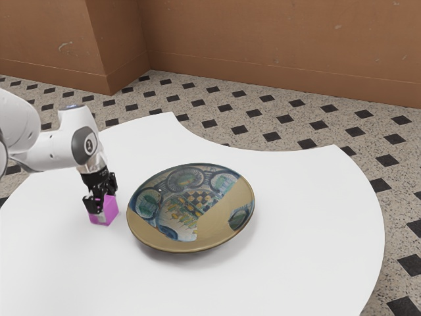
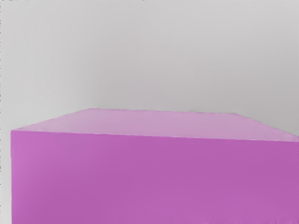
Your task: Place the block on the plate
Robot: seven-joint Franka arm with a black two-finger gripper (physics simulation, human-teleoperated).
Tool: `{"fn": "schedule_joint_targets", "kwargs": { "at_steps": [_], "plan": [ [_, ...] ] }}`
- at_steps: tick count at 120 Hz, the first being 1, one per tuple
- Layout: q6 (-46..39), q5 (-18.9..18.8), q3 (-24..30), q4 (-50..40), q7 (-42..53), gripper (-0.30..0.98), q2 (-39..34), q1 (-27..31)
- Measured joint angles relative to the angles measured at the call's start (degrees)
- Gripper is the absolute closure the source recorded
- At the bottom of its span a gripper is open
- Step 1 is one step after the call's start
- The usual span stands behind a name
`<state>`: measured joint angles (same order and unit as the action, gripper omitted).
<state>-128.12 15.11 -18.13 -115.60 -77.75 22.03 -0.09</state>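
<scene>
Low at the exterior view's left, the pink block (image 1: pixel 111 210) sits right under the tool (image 1: pixel 102 200), near the plate (image 1: pixel 161 236) but apart from it. Whether the tool is open or closed on it cannot be told. The block looks light, stiff and hardly fragile; its flat, perhaps slightly slick sides would best be taken squarely, across two opposite faces. Beyond lies the wide plate, on the white tabletop (image 1: pixel 302 257).
</scene>
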Motion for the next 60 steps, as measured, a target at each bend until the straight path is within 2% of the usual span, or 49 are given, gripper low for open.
{"fn": "schedule_joint_targets", "kwargs": {
  "at_steps": [25, 60],
  "plan": [
    [0.5, 0.0, -0.1, -0.8, 0.0, 0.26, -1.8, 0.0],
    [0.2, 0.0, -1.0, -7.2, 0.0, 0.26, -7.1, 0.0]
  ]
}}
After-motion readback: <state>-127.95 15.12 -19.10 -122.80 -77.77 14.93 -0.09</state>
